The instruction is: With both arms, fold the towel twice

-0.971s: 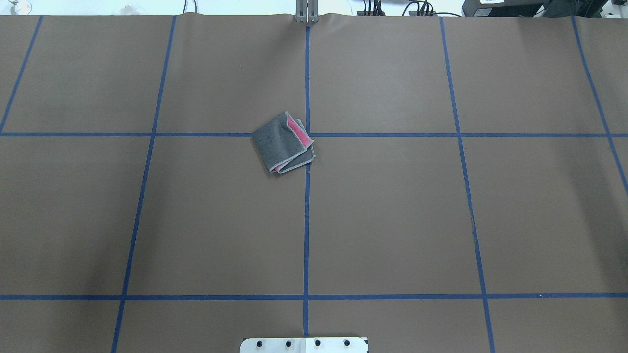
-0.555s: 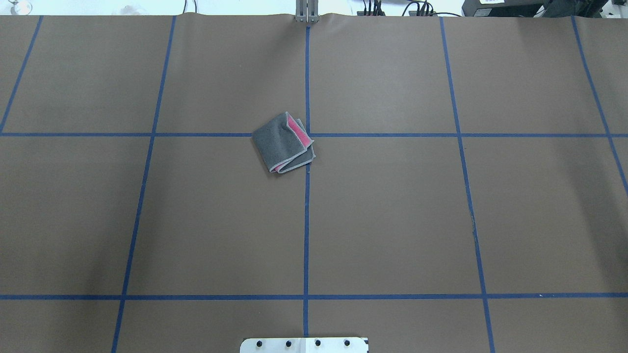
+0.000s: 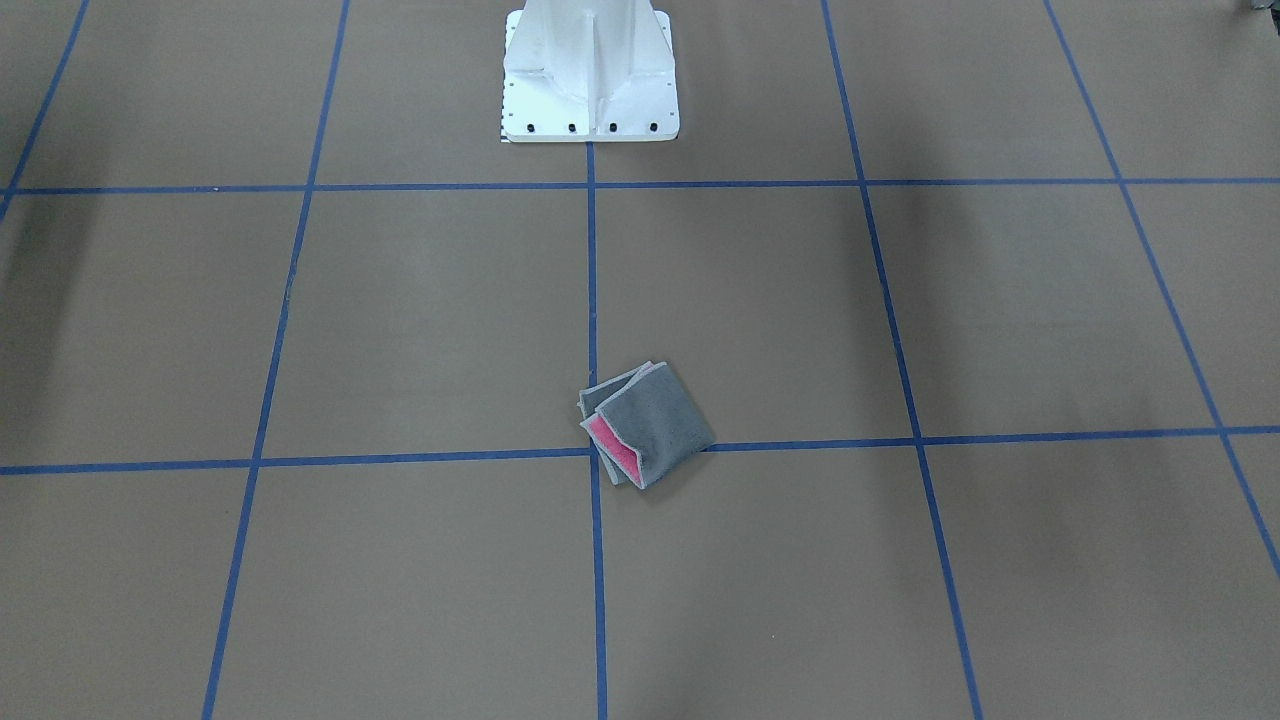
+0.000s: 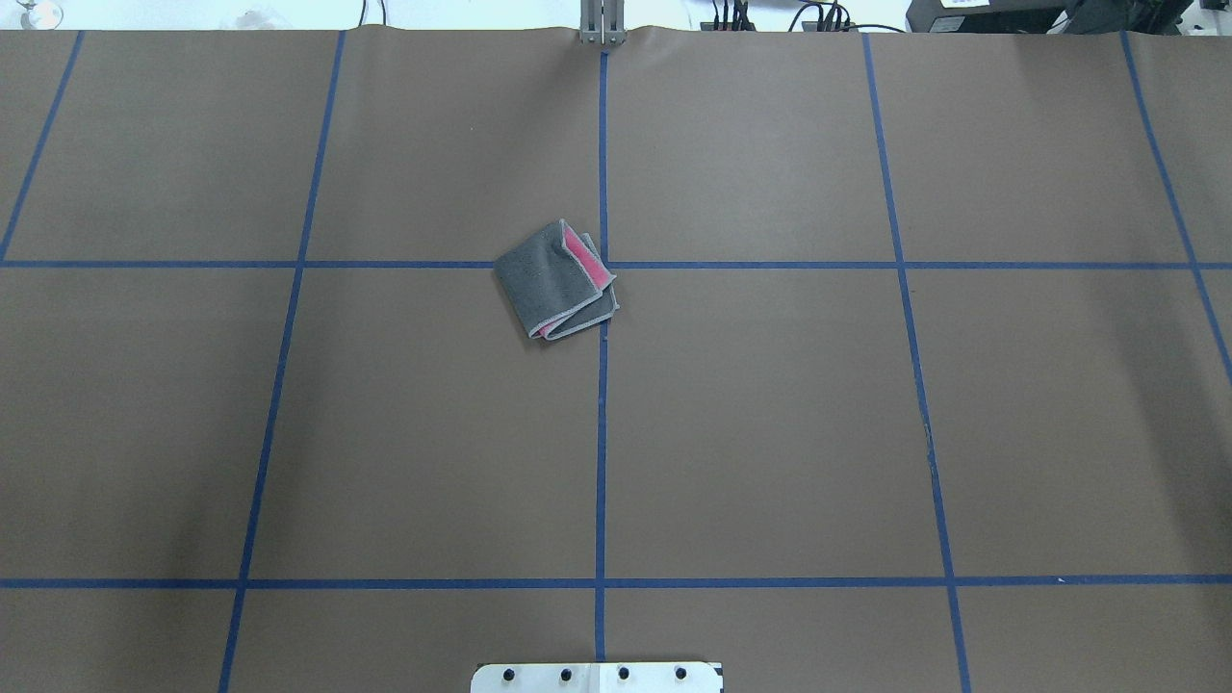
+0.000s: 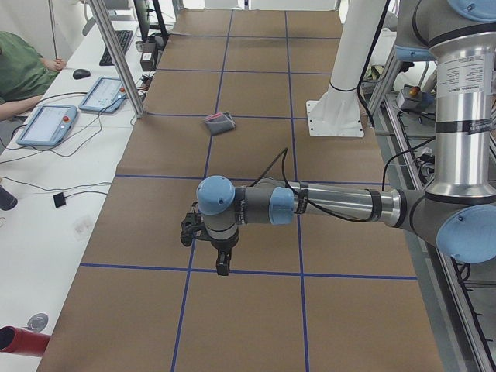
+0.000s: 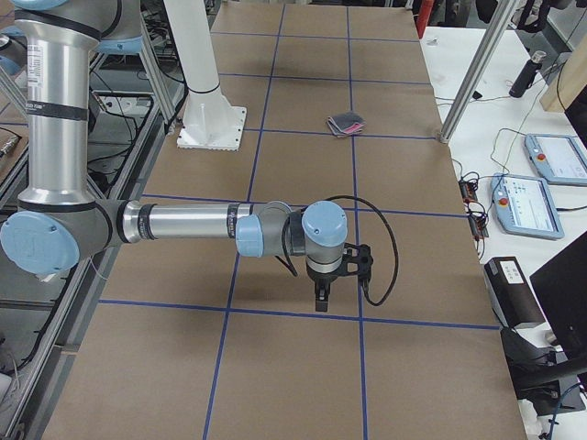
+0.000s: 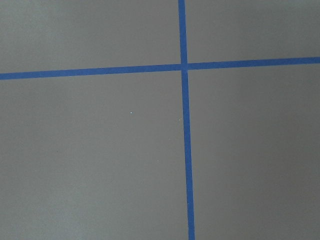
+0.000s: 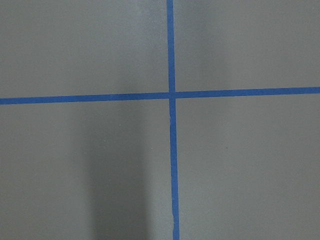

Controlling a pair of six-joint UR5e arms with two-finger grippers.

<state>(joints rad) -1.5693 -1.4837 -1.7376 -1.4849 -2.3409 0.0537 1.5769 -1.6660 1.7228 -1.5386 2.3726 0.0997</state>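
Observation:
The towel lies folded into a small square near the table's middle, grey face up, with a pink strip and light hem showing at its open edges. It also shows in the front view and, small, in both side views. The left gripper hangs over bare table far from the towel, at the table's left end. The right gripper hangs likewise at the right end. I cannot tell whether either is open or shut. Both wrist views show only brown paper and blue tape.
The table is covered in brown paper with a blue tape grid. The white pedestal base stands at the robot's edge. Tablets and an operator sit beyond the far edge; a metal post stands there.

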